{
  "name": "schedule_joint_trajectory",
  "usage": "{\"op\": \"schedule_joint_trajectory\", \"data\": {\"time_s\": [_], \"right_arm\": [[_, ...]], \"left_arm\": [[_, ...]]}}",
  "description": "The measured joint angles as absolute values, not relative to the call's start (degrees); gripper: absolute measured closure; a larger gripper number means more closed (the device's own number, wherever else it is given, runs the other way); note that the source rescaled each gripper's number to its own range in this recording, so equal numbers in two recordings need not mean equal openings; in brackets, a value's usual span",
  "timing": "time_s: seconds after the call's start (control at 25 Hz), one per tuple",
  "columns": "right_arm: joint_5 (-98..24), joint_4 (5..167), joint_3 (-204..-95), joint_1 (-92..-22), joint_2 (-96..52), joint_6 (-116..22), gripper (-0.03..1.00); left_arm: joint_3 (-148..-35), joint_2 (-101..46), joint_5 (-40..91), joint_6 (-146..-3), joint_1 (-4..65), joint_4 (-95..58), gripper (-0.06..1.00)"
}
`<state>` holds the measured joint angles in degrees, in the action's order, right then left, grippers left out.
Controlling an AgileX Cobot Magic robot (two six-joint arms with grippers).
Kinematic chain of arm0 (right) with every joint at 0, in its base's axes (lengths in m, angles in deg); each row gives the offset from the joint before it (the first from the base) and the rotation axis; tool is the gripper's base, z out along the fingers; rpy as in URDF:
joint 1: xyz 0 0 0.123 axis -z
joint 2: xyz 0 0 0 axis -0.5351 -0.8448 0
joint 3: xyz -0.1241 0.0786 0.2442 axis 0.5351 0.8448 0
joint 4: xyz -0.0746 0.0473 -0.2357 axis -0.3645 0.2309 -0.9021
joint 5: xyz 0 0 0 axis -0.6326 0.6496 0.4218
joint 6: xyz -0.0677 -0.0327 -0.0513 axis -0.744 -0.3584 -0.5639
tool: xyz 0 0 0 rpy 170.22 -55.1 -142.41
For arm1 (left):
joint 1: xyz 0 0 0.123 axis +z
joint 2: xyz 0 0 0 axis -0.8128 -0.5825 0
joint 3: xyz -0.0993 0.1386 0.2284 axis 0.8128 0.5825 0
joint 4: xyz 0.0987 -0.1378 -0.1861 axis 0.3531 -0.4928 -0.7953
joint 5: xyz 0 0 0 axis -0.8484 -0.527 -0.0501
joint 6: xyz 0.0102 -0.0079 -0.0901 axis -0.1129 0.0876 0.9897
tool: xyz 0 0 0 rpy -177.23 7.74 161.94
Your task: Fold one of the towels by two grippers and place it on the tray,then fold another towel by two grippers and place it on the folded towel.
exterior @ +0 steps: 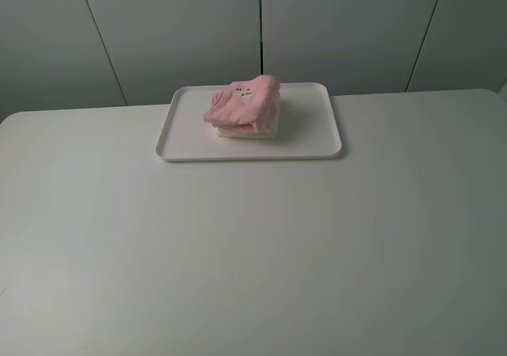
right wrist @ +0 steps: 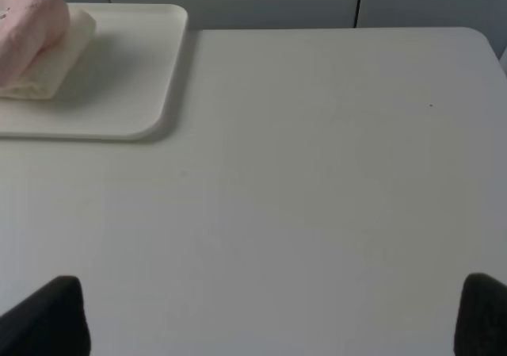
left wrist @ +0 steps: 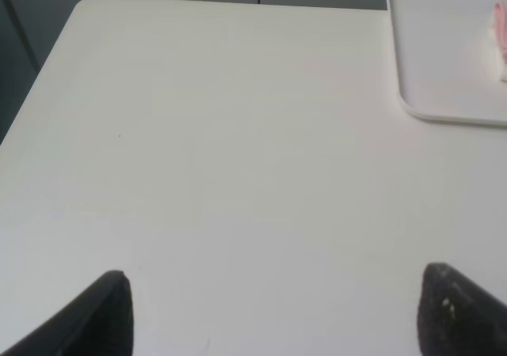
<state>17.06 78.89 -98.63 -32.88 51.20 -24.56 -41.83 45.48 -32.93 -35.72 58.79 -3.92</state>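
While both grippers (left wrist: 273, 312) (right wrist: 273, 316) gape empty, a soft pink towel (exterior: 242, 102) tops the folded white towel (exterior: 247, 129) on a rounded tray (exterior: 317, 146).

Pink towel (exterior: 243, 102) showing small dark print, lying over cream-white towel (exterior: 247, 130); white tray (exterior: 317, 146); off-white table (exterior: 253, 245); black fingertips (left wrist: 111, 312).

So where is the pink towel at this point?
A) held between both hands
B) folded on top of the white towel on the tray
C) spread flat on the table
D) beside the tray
B: the pink towel sits folded on the white towel, both on the tray.
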Motion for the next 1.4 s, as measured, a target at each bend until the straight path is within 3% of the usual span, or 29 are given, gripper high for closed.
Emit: {"op": "schedule_joint_trajectory", "data": {"time_s": [1.4], "right_arm": [[17.06, 78.89, -98.63, -32.88, 51.2, -23.95, -0.03]], "left_arm": [[-41.83, 45.48, -32.93, -35.72, 58.79, -3.92, 0.01]]}}
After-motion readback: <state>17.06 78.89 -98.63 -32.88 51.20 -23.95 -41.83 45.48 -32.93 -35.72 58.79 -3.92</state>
